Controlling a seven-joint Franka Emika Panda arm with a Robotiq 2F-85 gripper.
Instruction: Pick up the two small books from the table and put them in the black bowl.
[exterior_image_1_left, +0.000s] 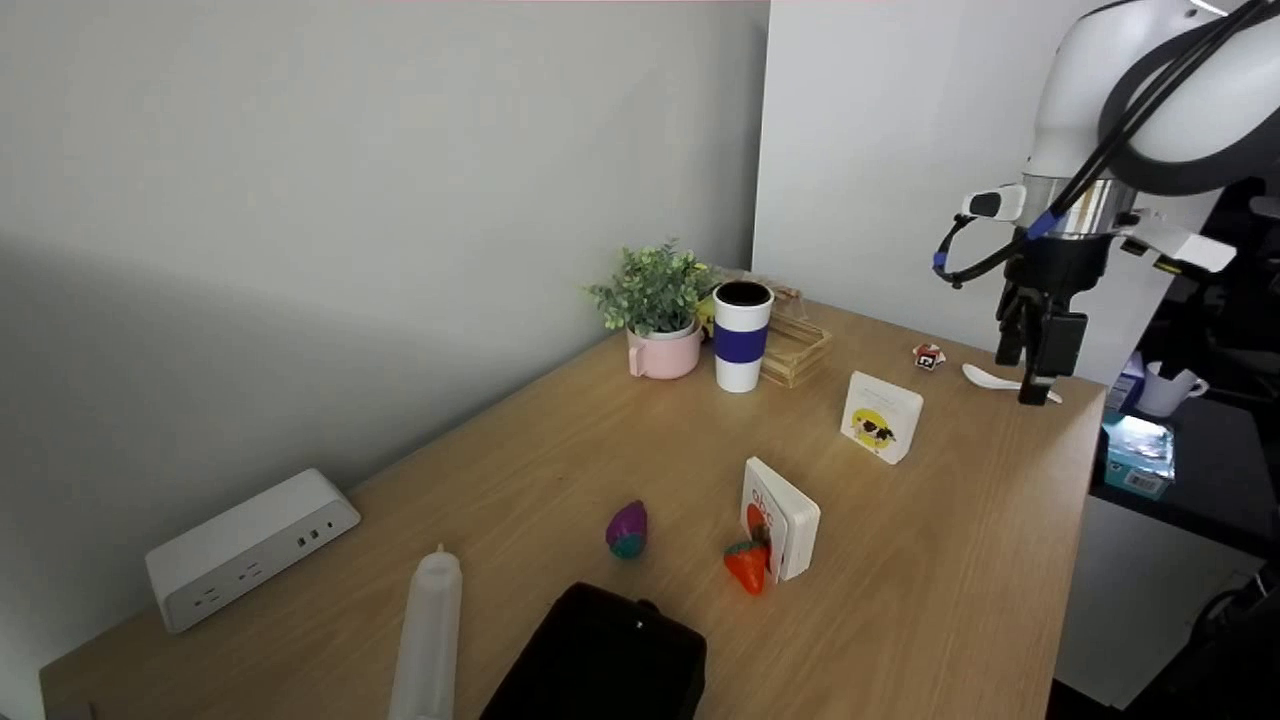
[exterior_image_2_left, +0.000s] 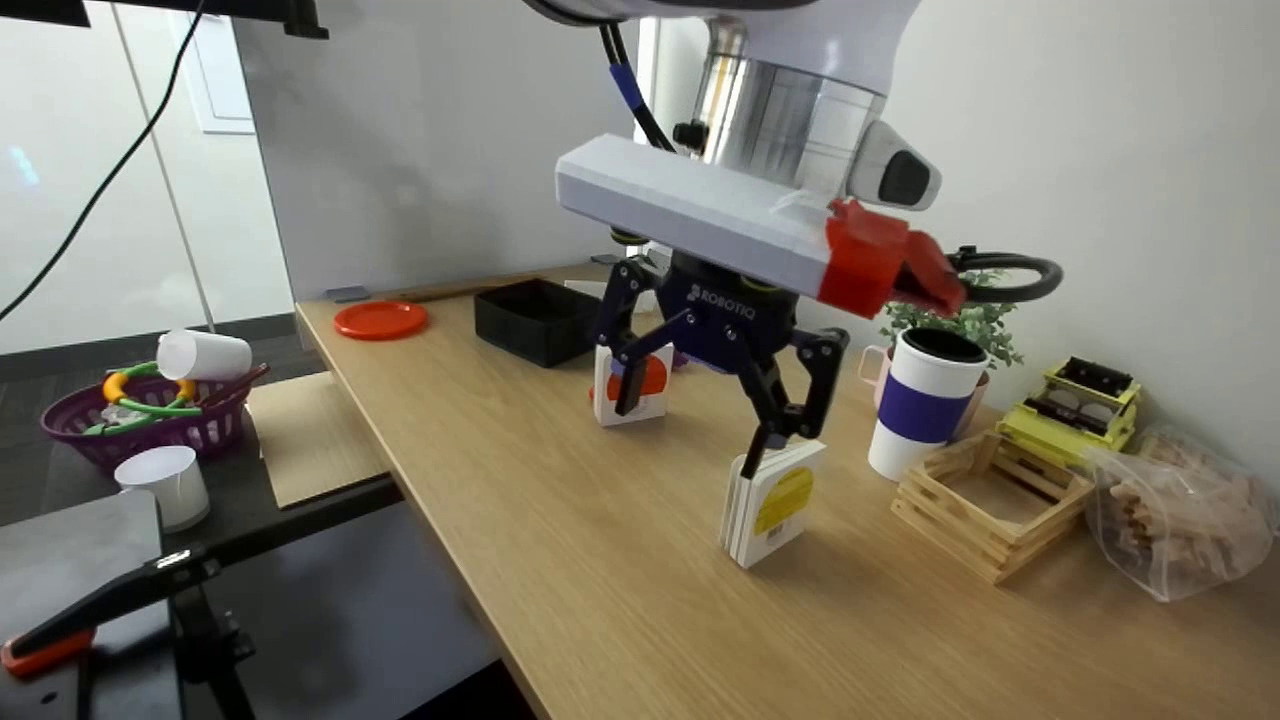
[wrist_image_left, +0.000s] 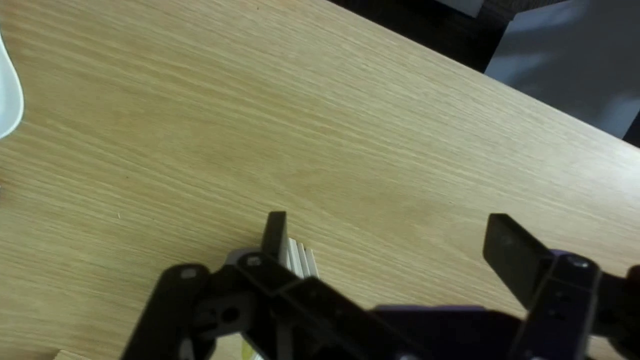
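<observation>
On the counter (exterior_image_2_left: 600, 540), the yellow-marked book (exterior_image_2_left: 785, 500) stands upright, and reaching for it seems to be the step in hand. The gripper (exterior_image_2_left: 688, 436) would do best to shift sideways until its gap is centred over the book's top edge, then come straight down with one finger outside each cover. The covers look roughly square to the closing direction, so little turning should be needed. The leaves look slightly fanned, so an even squeeze is wiser than a one-sided push, which could topple it.

The fingers stand wide apart, holding nothing. In the wrist view the page edges show just inside one finger, which hides much of the book; whether the two touch cannot be told.

Well apart from the gripper, the red-pictured book (exterior_image_1_left: 785, 525) stands upright just beside a strawberry (exterior_image_1_left: 747, 568). Beyond it lies the square-sided black bowl (exterior_image_2_left: 510, 332).
</observation>
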